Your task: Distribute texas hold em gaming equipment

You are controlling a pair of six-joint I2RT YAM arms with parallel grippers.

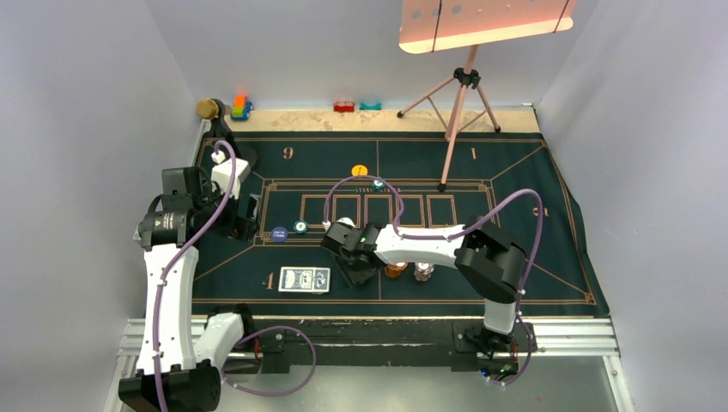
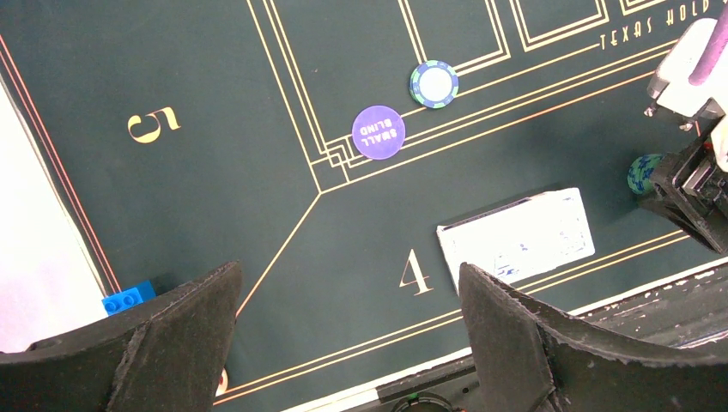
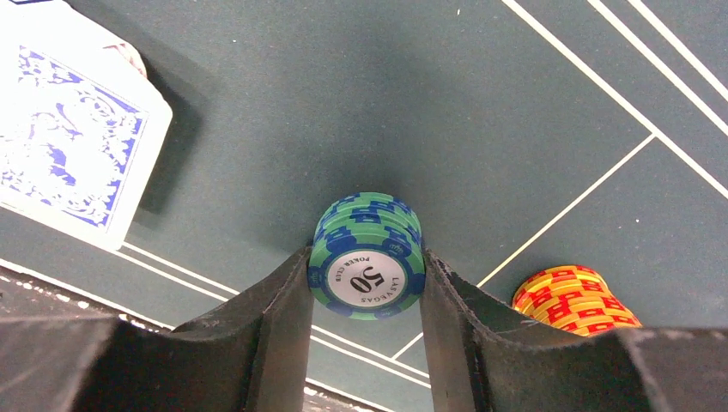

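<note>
Gripping the green-and-blue chip stack (image 3: 367, 279) with the right pincer (image 3: 367, 253), lower middle of the right wrist view. Pads (image 3: 288, 292) pressed against both sides of the column, top chip reading 50. Looks seated on the felt mat (image 3: 429, 103); cannot tell for sure whether already off it. Flanked by the blue-backed card deck (image 3: 64, 163) at upper left, well apart, and by an orange-and-yellow chip stack (image 3: 571, 300) at lower right, near but not touching.

Nothing in the left pincer (image 2: 348, 283): spread wide, hovering over the mat at the bottom of the left wrist view, by the numerals 4 and 5. Above it in that view, a purple small blind button (image 2: 378, 132) and a single green-and-blue chip (image 2: 433, 84), close together on the gold lines.

Judged as the pick-up of this stack, for carrying to a seat. To do it well:
- Clamp at mid-height, so that no lower chip slips out of the column.
- Hold the pads flat and square to the stack; a skewed squeeze would likely shear it.
- Raise straight up first, then travel, clear of the orange-and-yellow stack and the deck.
- Carry slowly with the wrist level.
- Set the column flat on the mat before letting go.
</note>
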